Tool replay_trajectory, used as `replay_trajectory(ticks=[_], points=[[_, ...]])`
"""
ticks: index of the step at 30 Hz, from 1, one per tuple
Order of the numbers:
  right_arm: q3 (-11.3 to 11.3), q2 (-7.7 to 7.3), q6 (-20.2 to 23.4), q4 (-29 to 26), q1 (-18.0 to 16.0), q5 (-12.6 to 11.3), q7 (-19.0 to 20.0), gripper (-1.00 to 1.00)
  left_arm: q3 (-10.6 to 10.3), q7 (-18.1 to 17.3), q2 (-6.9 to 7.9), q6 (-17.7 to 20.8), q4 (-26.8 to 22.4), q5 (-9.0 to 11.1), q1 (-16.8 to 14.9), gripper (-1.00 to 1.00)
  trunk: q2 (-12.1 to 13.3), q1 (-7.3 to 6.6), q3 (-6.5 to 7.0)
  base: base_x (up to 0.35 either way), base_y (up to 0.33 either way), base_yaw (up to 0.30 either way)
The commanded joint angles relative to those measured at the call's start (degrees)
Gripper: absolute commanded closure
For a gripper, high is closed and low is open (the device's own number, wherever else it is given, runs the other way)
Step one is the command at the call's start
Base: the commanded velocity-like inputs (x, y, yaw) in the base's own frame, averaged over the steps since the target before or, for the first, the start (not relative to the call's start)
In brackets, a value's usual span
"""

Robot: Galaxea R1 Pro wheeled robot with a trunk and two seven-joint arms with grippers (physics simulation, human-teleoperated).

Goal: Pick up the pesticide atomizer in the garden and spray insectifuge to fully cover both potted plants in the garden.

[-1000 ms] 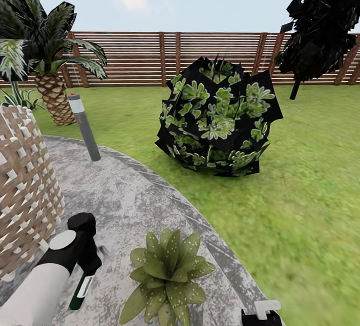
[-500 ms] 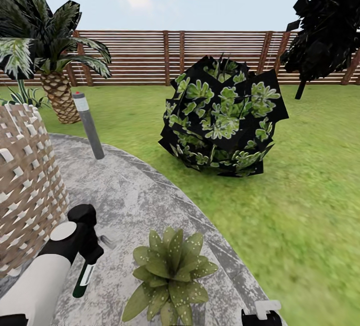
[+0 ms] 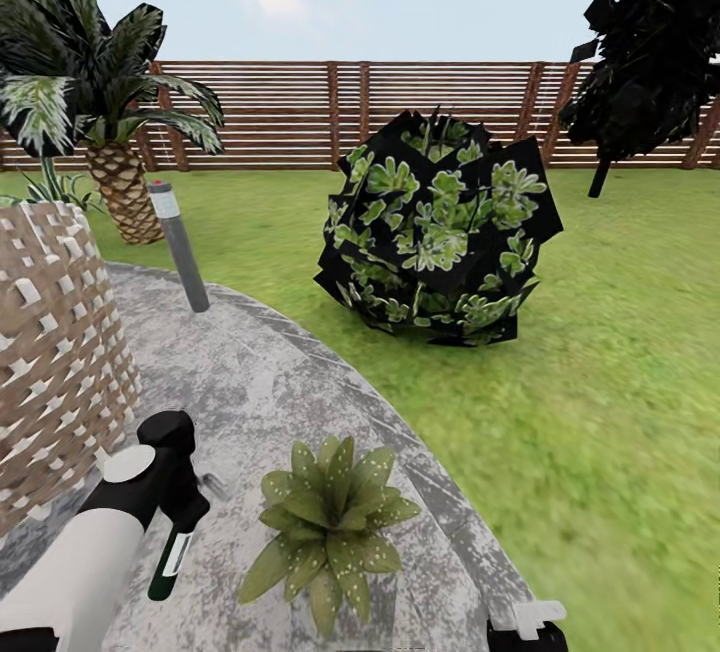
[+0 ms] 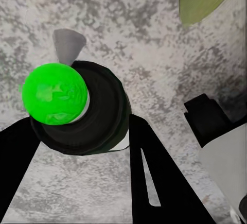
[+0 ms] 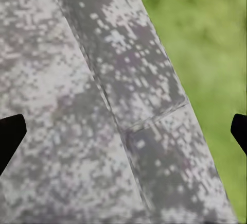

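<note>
Round grey stone patio (image 3: 270,382) edged by green lawn (image 3: 600,352): black left gripper (image 3: 180,522) pinching slim dark white-labelled pesticide atomizer (image 3: 170,562) just beside low green-leaved potted plant (image 3: 325,527); right gripper (image 5: 123,131) spread wide over paving.

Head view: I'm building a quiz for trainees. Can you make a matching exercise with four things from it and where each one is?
Things:
1. pesticide atomizer
2. potted plant
3. round dark bush
4. wicker basket

Places:
A. on the lawn before the fence
B. in the left claw
C. at the picture's left edge
D. on the stone patio, near its rim

Pairs: 1-B, 2-D, 3-A, 4-C
</note>
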Motion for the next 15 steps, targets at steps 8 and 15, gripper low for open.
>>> replay_trajectory(ticks=[8,15], points=[[-0.28,-0.01,-0.24,0.05,-0.05,0.49,-0.18,-1.00,0.09,-0.54,0.42,-2.85,0.00,-0.48,1.96,1.00,-0.02,-0.04,-0.05,-0.043,-0.001,0.249],[-0.43,-0.11,-0.24,-0.06,-0.05,0.35,-0.25,-1.00,0.10,-0.54,-0.21,-6.05,0.00,-0.67,2.73,1.00,-0.02,-0.04,-0.05,0.000,0.000,0.275]])
